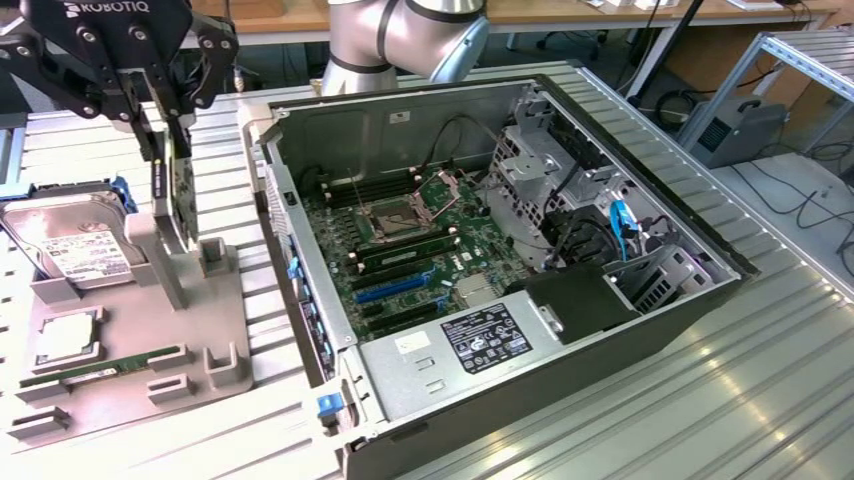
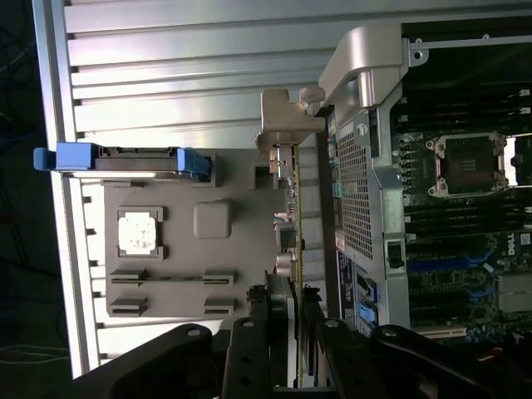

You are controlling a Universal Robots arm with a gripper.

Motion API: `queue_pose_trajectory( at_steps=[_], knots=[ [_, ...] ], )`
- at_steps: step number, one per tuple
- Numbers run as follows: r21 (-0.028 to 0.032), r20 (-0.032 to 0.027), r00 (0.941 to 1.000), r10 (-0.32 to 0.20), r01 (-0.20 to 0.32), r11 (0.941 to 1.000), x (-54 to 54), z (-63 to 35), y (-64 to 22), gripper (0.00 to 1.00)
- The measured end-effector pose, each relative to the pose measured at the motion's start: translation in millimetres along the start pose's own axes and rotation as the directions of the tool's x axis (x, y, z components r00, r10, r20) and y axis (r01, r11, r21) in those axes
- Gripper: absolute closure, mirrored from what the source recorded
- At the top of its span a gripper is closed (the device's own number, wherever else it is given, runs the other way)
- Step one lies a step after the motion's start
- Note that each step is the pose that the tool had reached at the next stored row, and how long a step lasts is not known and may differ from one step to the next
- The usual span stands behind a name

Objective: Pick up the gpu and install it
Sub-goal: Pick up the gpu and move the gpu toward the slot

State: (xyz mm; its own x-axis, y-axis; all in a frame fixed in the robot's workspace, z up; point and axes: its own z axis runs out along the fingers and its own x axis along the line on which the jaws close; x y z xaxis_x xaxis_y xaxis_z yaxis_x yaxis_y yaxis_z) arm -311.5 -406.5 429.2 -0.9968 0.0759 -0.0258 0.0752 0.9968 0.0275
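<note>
Gripper (image 2: 285, 307) seen closed on gpu (image 2: 291, 216), held upright at grey fixture (image 2: 166, 291) beside open case (image 1: 534, 380). Grasp made; card not yet seated in motherboard (image 1: 400, 250).

We take this for a robotics lab or workshop: an industrial robot arm (image 1: 400, 35) rises behind an opened computer case (image 1: 387, 125) on a ribbed aluminium worktop (image 1: 747, 400). Beyond it we see wooden benches (image 1: 561, 12), an aluminium frame (image 1: 798, 42) and cables (image 1: 814, 200) on the floor.

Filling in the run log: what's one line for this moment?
hand: shut on gpu | gpu: upright at tray, outside case | install: not done
</note>
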Motion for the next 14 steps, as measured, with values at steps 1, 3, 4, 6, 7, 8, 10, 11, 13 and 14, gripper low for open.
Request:
queue_pose_trajectory(
  at_steps=[1,3,4,6,7,8,10,11,13,14],
  knots=[
    [0.0001,0.0,1.0,0.0,0.0,1.0,-1.7,0.0,0.1,0.73],
    [0.0003,0.0001,1.0,0.0,0.0,1.0,-6.0,0.2,0.1,0.73],
    [0.0003,0.0,1.0,0.0,0.0,1.0,-7.3,0.2,0.1,0.73],
    [0.0004,0.0,1.0,0.0,0.0,1.0,-10.7,0.3,-0.1,0.73],
    [0.0004,0.0,1.0,0.0,0.0,1.0,-12.6,0.4,-0.2,0.73],
    [0.0003,0.0001,1.0,0.0,0.0,1.0,-14.4,0.5,-0.2,0.73],
    [0.0004,0.0,1.0,0.0,0.0,1.0,-18.4,0.7,-0.4,0.73],
    [0.0003,0.0001,1.0,0.0,0.0,1.0,-20.2,0.9,-0.5,0.73],
    [0.0003,0.0001,1.0,0.0,0.0,1.0,-24.7,1.2,-0.8,0.73],
    [0.0004,0.0,1.0,0.0,0.0,1.0,-27.6,1.4,-1.2,0.73]
  ],
)
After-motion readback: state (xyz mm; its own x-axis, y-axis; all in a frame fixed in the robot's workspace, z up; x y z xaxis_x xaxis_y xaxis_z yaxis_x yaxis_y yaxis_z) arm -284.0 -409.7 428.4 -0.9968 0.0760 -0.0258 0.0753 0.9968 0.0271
